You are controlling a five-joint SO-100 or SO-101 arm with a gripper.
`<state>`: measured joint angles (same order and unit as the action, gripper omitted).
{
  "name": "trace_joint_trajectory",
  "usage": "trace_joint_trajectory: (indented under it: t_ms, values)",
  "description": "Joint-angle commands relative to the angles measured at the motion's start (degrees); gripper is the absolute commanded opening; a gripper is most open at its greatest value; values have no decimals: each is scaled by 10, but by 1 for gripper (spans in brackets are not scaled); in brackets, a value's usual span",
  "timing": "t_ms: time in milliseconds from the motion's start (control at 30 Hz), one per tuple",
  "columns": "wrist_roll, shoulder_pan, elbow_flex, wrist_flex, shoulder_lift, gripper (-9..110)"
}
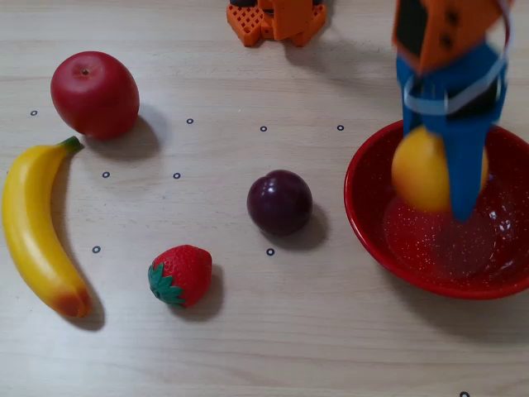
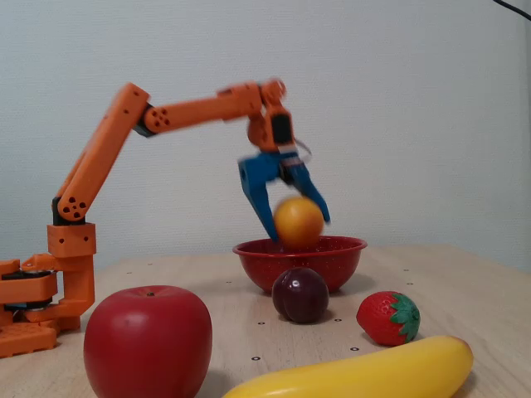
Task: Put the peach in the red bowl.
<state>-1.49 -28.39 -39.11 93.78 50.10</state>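
holding the peach (image 1: 420, 172) between the blue fingers (image 1: 464, 178), the arm (image 2: 124, 137) reaches out from its orange base (image 2: 33, 303) and hangs over the red bowl (image 1: 368, 223). from my overhead view the fingers are clamped on the peach, one blue finger crossing its right side and pointing down into the bowl, and the fruit sits above the bowl's left half, inside the rim line. in the fixed view the peach (image 2: 299, 222) is level with the rim of the bowl (image 2: 332, 261), its lower edge about at the lip, and i cannot tell whether it touches the inside; the fingers (image 2: 290, 224) and peach are a little blurred there. on the tabletop (image 1: 331, 331) the plum (image 1: 279, 202) lies just left of the bowl in the overhead view, apart from it. the strawberry (image 1: 181, 275) is lower left of the plum, the banana (image 1: 33, 231) runs down the left edge, and the apple (image 1: 94, 93) sits at upper left, near the banana's stem.
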Motion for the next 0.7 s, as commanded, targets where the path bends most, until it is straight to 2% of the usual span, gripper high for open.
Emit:
trace_joint_trajectory:
  t_ms: [0, 67, 133, 233, 300, 567, 600, 667]
  values:
    - [-5, -3, 52, -46, 4, 2]
    - [-6, 3, 52, -65, -27, 21]
    - [1, 7, 50, -83, -52, 26]
    - [5, 12, 53, -97, -68, 46]
    - [5, 17, 63, -93, -56, 54]
    - [20, 43, 113, -60, 73, 54]
    - [20, 46, 115, -52, 94, 53]
    - [18, 54, 115, -40, 148, 42]
